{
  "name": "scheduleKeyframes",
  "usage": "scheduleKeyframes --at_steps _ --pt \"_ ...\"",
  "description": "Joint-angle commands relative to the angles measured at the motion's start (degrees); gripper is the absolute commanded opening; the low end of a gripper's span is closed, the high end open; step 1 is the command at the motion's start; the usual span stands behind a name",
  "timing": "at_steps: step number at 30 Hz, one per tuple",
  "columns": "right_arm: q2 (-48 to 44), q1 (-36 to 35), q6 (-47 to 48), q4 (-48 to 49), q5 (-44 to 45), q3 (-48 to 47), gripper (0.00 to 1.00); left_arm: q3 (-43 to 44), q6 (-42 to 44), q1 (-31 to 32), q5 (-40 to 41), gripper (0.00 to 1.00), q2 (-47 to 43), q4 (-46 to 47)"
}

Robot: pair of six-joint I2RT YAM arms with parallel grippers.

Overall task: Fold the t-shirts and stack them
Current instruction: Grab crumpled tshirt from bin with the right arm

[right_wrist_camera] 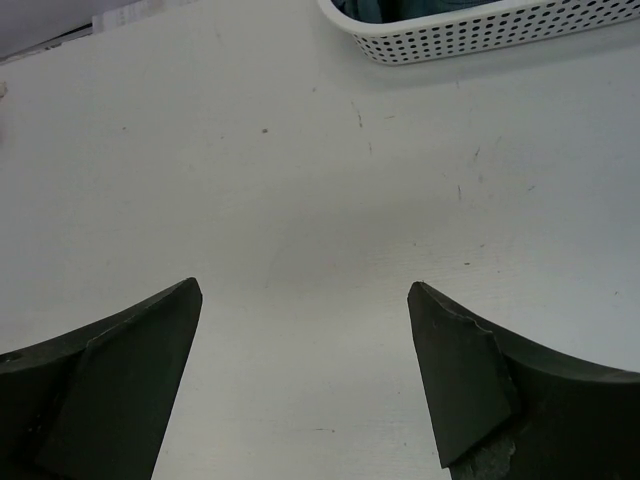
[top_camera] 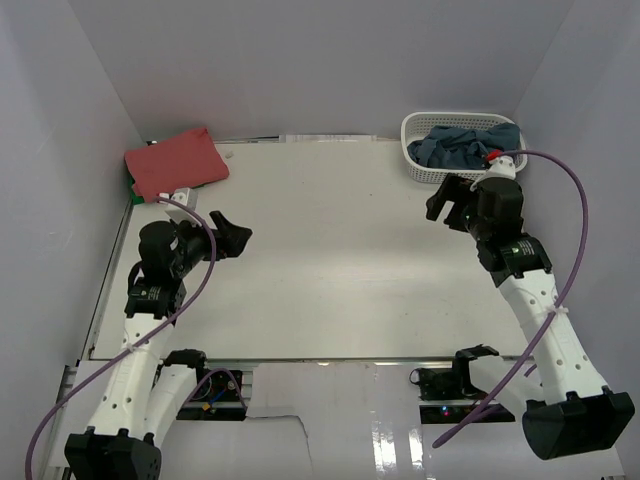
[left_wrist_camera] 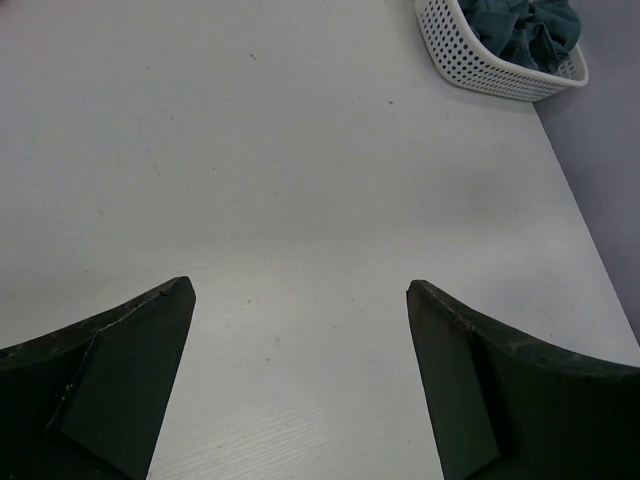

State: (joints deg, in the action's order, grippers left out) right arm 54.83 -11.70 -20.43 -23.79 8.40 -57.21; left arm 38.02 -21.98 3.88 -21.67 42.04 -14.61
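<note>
From above, the white bench [top_camera: 330,250] has a coral-red t-shirt [top_camera: 175,163] lying folded into a flat rectangle at its far left corner. The rectangle's long axis runs roughly left to right and sits skewed, the right end a little farther back than the left. At the far right corner is a white lattice basket [top_camera: 418,165] with a teal-blue t-shirt [top_camera: 465,145] crumpled inside it in a heap, so I can't tell which way it points. The left fingers [top_camera: 235,238] hang over the left side of the bench, aimed toward the middle, near the red shirt but not touching it. The right fingers [top_camera: 440,200] hover just in front of the basket, aimed left, and are clear of the blue shirt. A purple cable [top_camera: 570,190] loops off each arm.

From the left wrist, both left fingers stand spread wide with only bare bench between them and nothing in their grip. The basket shows at the upper right with the bunched teal-blue t-shirt inside, well away from the fingers.

From the right wrist, the right fingers are also spread wide over bare, lightly scuffed bench and hold nothing. The basket's dotted wall crosses the top edge, and a sliver of teal cloth shows above its rim.
</note>
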Motion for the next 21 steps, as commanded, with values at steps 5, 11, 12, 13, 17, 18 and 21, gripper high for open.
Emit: scheduleKeyframes --at_steps 5,11,12,13,17,18,21 --pt "7.9 -0.2 3.5 1.0 -0.6 -5.9 0.90 3.7 -0.5 0.3 -0.6 0.98 5.2 6.0" --pt "13.6 -0.2 3.5 3.4 2.5 -5.7 0.90 -1.3 -1.8 0.5 0.1 0.98 1.0 8.1" --pt "14.0 -0.2 3.5 4.1 2.8 -5.2 0.90 -1.5 -1.8 0.7 0.2 0.98 0.9 8.1" --pt "14.0 -0.2 2.9 6.2 3.1 -4.6 0.90 -1.5 -1.6 0.8 0.3 0.98 0.5 8.0" --pt "15.0 -0.2 2.4 7.2 3.2 -4.6 0.90 -1.2 -1.1 1.4 1.3 0.98 0.8 7.2" --pt "16.0 -0.2 3.0 6.7 2.2 -6.1 0.90 -1.2 -0.9 1.7 1.3 0.98 0.8 7.3" --pt "18.6 -0.2 3.8 4.1 0.1 -9.1 0.90 -1.2 -0.9 2.0 1.3 0.98 1.0 7.3"
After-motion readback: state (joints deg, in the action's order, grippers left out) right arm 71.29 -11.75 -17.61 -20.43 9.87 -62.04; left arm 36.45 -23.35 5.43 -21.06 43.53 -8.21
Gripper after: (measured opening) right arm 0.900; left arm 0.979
